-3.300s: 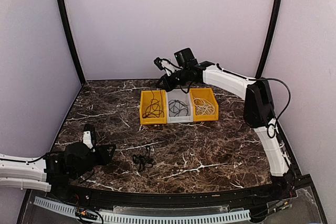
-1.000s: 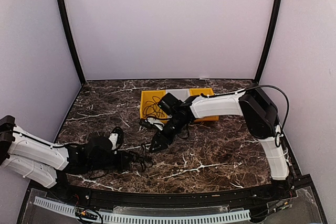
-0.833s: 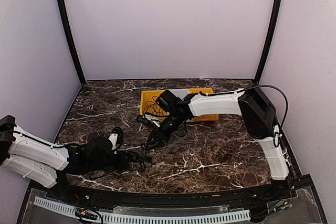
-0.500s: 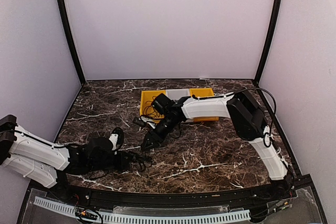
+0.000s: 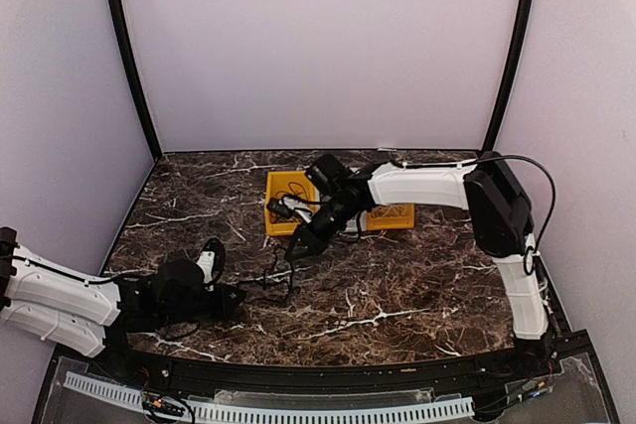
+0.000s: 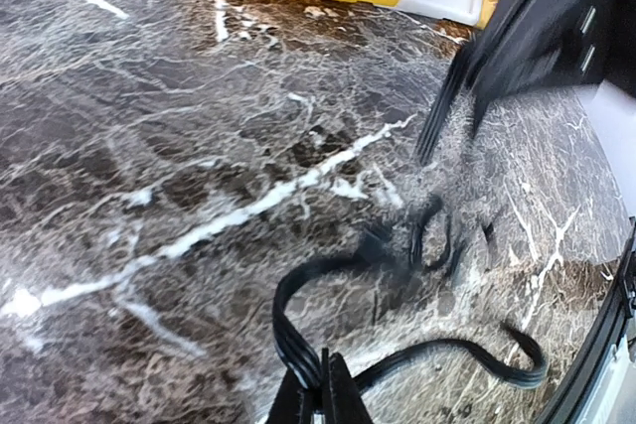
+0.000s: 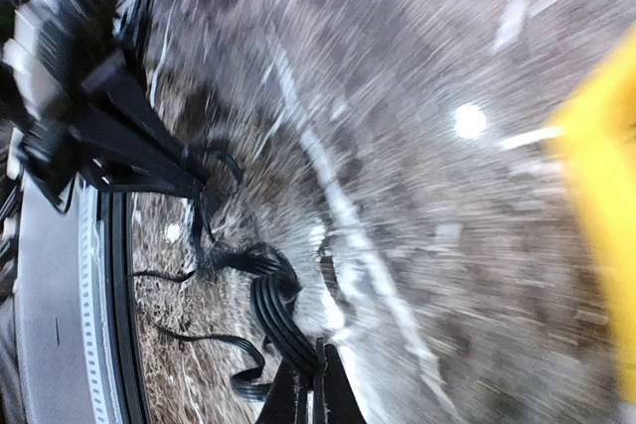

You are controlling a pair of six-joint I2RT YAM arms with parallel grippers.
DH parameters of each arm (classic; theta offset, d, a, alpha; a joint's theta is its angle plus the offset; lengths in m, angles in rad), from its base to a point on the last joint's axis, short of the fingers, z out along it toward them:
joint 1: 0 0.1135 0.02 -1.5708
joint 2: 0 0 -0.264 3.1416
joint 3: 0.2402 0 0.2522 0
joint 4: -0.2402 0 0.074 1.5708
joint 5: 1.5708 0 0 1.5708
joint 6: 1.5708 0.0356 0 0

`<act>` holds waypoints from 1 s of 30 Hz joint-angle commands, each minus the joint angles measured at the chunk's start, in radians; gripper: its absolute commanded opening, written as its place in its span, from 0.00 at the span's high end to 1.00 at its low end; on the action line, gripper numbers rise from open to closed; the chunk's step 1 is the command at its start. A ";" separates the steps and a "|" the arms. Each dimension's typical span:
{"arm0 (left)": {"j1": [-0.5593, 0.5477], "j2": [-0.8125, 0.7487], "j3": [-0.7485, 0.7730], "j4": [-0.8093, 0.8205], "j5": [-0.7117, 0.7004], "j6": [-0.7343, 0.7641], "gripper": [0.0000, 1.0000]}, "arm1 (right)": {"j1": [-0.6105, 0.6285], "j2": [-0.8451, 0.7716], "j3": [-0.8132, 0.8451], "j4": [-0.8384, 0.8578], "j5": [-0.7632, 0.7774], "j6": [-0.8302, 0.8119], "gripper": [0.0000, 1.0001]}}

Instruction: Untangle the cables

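Now the black cable (image 5: 276, 281) runs over the table (image 5: 417, 285) from near to far. The left gripper (image 5: 240, 298) pinches the near end, the right gripper (image 5: 296, 249) pinches the far end.

- I work in a lab test booth, not a home.
- Plain pale walls (image 5: 318, 47) and black corner posts (image 5: 124, 47) box in my marble-patterned surface (image 5: 397, 290).
- My white arms (image 5: 422, 186) are bolted at its near edge.
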State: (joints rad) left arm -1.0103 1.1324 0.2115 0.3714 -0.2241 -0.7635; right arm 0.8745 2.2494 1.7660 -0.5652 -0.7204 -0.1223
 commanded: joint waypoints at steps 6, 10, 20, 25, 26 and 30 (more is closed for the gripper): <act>0.012 -0.158 -0.084 -0.137 -0.078 -0.050 1.00 | -0.250 -0.291 0.055 0.061 0.134 -0.046 1.00; 0.014 -0.201 -0.081 -0.179 -0.108 -0.050 1.00 | -0.298 -0.293 0.117 0.094 0.159 -0.015 1.00; 0.020 -0.207 0.065 -0.098 -0.192 0.081 1.00 | -0.291 -0.134 0.377 0.068 0.114 0.041 1.00; 0.026 -0.106 0.208 -0.036 -0.249 0.174 1.00 | -0.277 -0.057 0.466 0.070 0.106 0.052 1.00; 0.029 -0.091 0.240 -0.027 -0.251 0.196 1.00 | -0.275 -0.044 0.475 0.078 0.111 0.054 1.00; 0.048 -0.006 0.325 0.015 -0.256 0.230 1.00 | -0.273 0.012 0.507 0.107 0.128 0.065 1.00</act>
State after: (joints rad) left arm -0.9791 1.0878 0.4728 0.3557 -0.4507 -0.6041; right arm 0.6064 2.2105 2.2223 -0.5266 -0.6224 -0.0765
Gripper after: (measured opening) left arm 0.020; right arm 0.019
